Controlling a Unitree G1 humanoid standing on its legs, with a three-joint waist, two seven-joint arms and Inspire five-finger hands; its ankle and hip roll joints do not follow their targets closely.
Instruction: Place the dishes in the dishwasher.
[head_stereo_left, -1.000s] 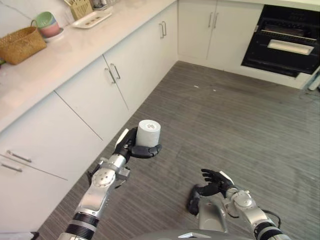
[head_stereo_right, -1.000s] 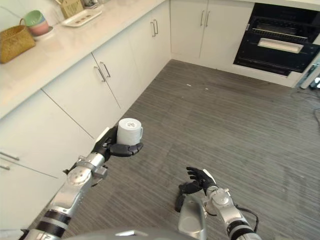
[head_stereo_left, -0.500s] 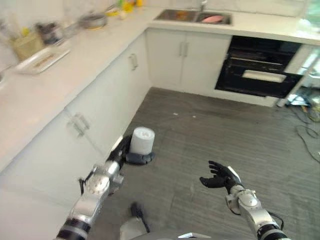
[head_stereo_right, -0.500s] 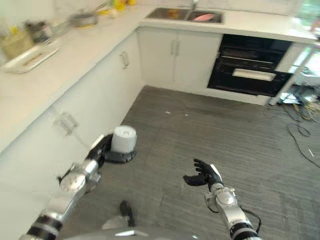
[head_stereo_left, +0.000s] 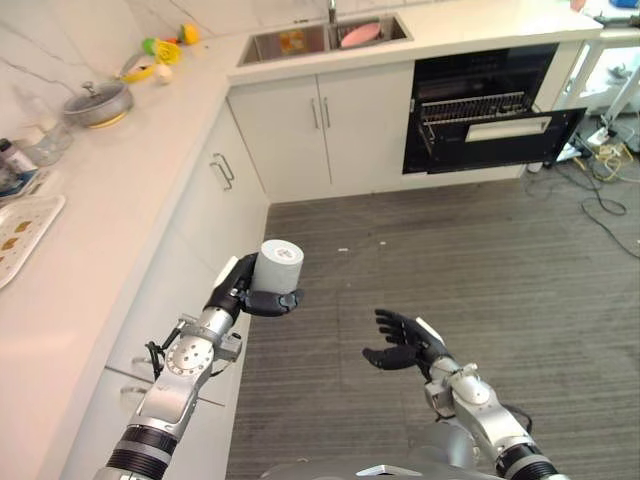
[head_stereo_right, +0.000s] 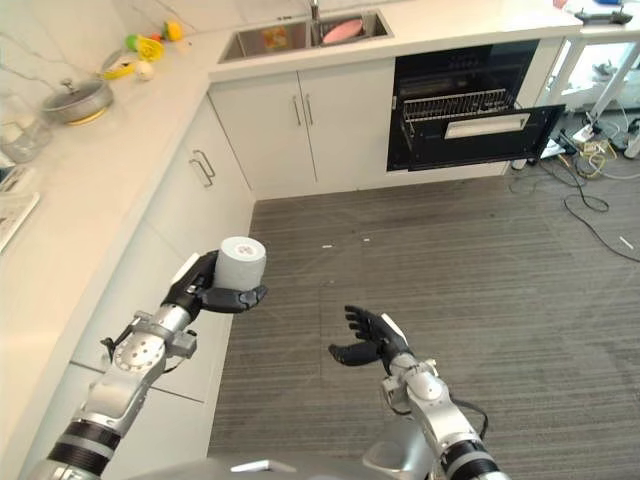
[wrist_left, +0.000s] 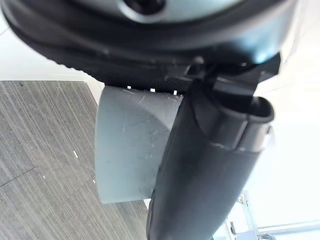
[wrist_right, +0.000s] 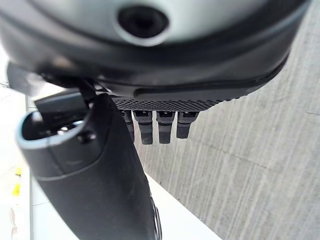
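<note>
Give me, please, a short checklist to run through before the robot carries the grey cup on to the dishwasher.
1. Left robot hand curled round the pale grey cylindrical cup: ok.
2. Cup upside down: ok.
3. Right robot hand free, fingers relaxed: ok.
4. Black dishwasher door open, rack showing: ok.
5. Grey plank floor between robot and dishwasher free of obstacles: ok; cables lie off to the right.
6. Cup empty: cannot tell.

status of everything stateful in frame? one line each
grey cup: upside down, held above the floor
left hand: curled round the cup
right hand: open, holding nothing
dishwasher: door open, rack pulled out
cabinet doors: closed
sink: holds a pink dish
</note>
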